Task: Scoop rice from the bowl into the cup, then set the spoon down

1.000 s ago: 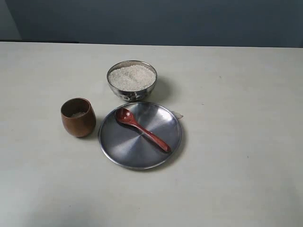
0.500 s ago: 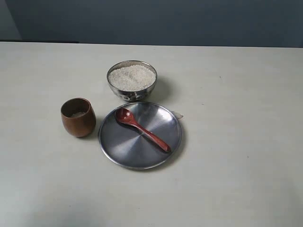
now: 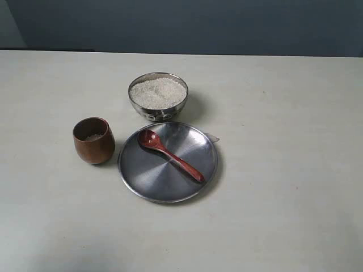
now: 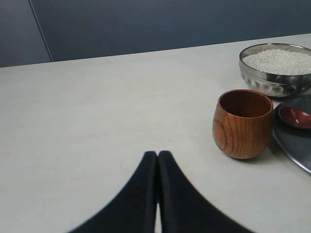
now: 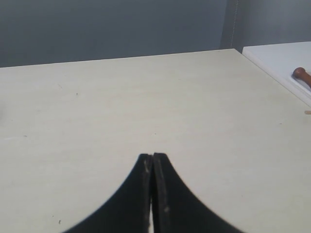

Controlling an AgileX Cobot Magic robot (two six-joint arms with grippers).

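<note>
The shiny steel bowl stands at the back of the table, full of white rice; the left wrist view shows the bowl too. The dark-brown wooden cup stands to its front left, with a little pale matter at its bottom. The reddish-brown spoon lies on the flat steel plate, head toward the bowl. My left gripper is shut and empty over bare table, apart from the cup. My right gripper is shut and empty, far from all of these. Neither gripper shows in the exterior view.
A white surface with a reddish-brown rounded end of some object on it lies beyond the table's edge in the right wrist view. A dark wall runs behind the table. A small clear scrap lies by the plate's rim.
</note>
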